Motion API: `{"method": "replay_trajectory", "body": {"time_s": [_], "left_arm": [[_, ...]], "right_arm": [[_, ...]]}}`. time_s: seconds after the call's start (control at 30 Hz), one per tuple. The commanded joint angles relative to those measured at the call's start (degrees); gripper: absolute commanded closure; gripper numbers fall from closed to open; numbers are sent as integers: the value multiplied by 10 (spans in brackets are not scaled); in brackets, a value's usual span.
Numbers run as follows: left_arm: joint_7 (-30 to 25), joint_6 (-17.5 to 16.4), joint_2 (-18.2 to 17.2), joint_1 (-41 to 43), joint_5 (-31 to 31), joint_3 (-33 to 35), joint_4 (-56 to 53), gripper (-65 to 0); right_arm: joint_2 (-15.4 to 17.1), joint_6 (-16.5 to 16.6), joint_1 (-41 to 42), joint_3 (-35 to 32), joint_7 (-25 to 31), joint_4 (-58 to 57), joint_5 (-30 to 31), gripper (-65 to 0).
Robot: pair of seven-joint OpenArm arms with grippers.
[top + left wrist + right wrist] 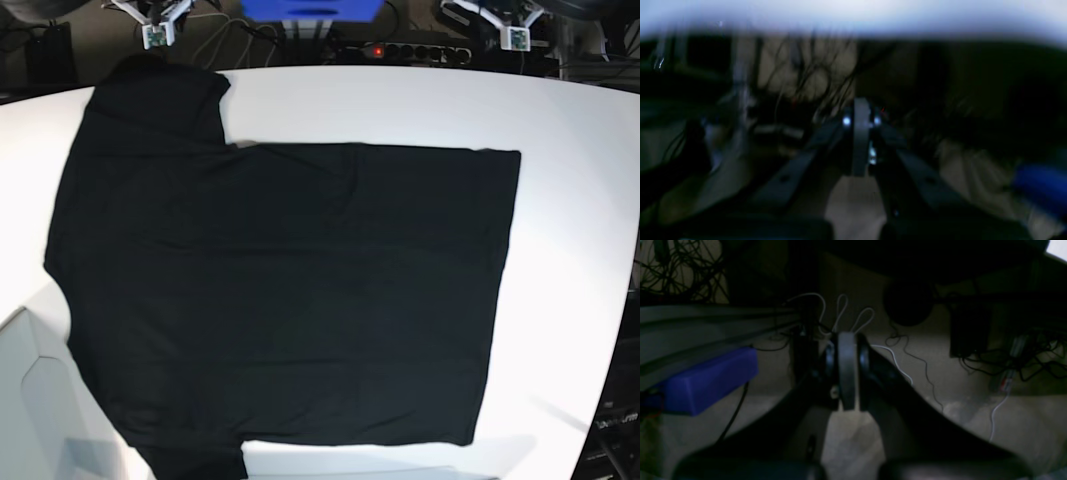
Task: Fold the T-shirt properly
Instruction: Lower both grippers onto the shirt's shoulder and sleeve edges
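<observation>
Across the white table (570, 130) the black T-shirt (280, 290) lies spread flat, its lower sleeve cut off by the frame edge and no print showing. Both wrist views are dark and blurred, yet the left gripper (861, 140) and right gripper (846, 373) show jaws pressed together, empty.

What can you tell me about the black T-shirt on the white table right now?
The plain black short-sleeved cloth T-shirt lies spread flat and unfolded on the white table, turned sideways in the base view: sleeves and shoulders toward that view's left, straight hem toward its right. One sleeve points to the far edge, the other runs off the near edge. The fabric looks smooth, with only faint creases. No print or label shows on the upturned side. Only the table touches it; neither end effector is on it.
</observation>
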Motion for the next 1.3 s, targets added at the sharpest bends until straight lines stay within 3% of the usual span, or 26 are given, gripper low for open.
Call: {"method": "replay_trajectory", "body": {"time_s": [0.0, 0.13, 0.2, 0.37, 0.47, 0.63, 0.77, 1.03, 1.27], "left_arm": [[-6, 5, 3, 16, 1, -18, 17, 0], [-6, 5, 17, 12, -3, -54, 58, -2], [-6, 5, 18, 10, -4, -67, 74, -50], [-6, 5, 18, -22, -5, -83, 109, -319], [-6, 5, 18, -56, -9, -90, 107, -415], [-5, 5, 13, -127, -67, -92, 64, -417], [-5, 5, 13, -184, -75, -86, 25, -420], [-5, 4, 18, -273, -77, -82, -72, -421], [-5, 4, 4, -309, -75, -19, -126, -421]], "right_arm": [[2, 1, 0, 1, 7, 12, -1, 0], [2, 1, 23, 1, 6, 12, -1, -9], [2, 2, 36, 1, 6, 16, -1, -64], [2, 2, 61, 1, 10, 20, -1, -233], [2, 3, 80, 11, 11, 20, -1, -259], [-2, 49, 117, 46, 7, 20, -1, -260], [-3, 81, 134, 83, 6, 19, -1, -260], [0, 85, 147, 126, 6, 17, -1, -263], [-2, 85, 147, 127, 5, 17, -1, -263]]}}
